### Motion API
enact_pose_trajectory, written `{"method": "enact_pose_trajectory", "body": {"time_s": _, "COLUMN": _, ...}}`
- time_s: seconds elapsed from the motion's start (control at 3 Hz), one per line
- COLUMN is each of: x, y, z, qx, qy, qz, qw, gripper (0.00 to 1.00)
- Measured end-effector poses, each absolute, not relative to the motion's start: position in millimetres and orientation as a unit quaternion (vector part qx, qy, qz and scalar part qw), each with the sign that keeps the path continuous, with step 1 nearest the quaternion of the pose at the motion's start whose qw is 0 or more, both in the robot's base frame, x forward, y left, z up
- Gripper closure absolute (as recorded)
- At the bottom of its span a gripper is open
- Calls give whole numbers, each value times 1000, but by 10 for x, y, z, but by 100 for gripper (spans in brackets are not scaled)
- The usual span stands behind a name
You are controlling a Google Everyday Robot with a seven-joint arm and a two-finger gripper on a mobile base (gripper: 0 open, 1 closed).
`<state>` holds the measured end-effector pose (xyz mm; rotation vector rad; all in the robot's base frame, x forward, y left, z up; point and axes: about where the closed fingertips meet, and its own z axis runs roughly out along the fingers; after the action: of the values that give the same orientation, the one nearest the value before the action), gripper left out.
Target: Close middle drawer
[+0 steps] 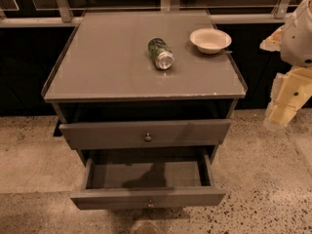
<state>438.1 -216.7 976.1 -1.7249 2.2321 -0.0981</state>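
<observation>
Shows the middle drawer [122, 197] pulled far out beneath the bench [107, 57], a green can [161, 53] with unreadable print lying on top, and the end effector [283, 108] off right, grip fully open.

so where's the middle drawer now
The middle drawer sits pulled out low in the camera view, below the top drawer; the tool is far right.

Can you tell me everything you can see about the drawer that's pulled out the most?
The middle drawer is grey and flat-fronted, maybe painted wood, with a tiny round metal knob at its centre. It is pulled far out, below a wider front. Inside shows only a dark shadow on its floor. Nothing touches it; the pincer hangs off to the right of the picture, beside the cabinet.
</observation>
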Motion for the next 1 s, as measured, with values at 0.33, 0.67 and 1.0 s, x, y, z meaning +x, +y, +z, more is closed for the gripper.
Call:
{"method": "enact_pose_trajectory", "body": {"time_s": 0.33, "x": 4381, "y": -2167, "z": 9761, "qx": -603, "qy": 781, "qz": -34, "qw": 159, "gripper": 0}}
{"method": "enact_pose_trajectory", "body": {"time_s": 0.67, "x": 4383, "y": -2159, "z": 9654, "qx": -599, "qy": 779, "qz": -35, "qw": 182, "gripper": 0}}
{"method": "enact_pose_trajectory", "body": {"time_s": 1.0, "x": 4279, "y": -2063, "z": 9040, "qx": -599, "qy": 771, "qz": 18, "qw": 215, "gripper": 0}}
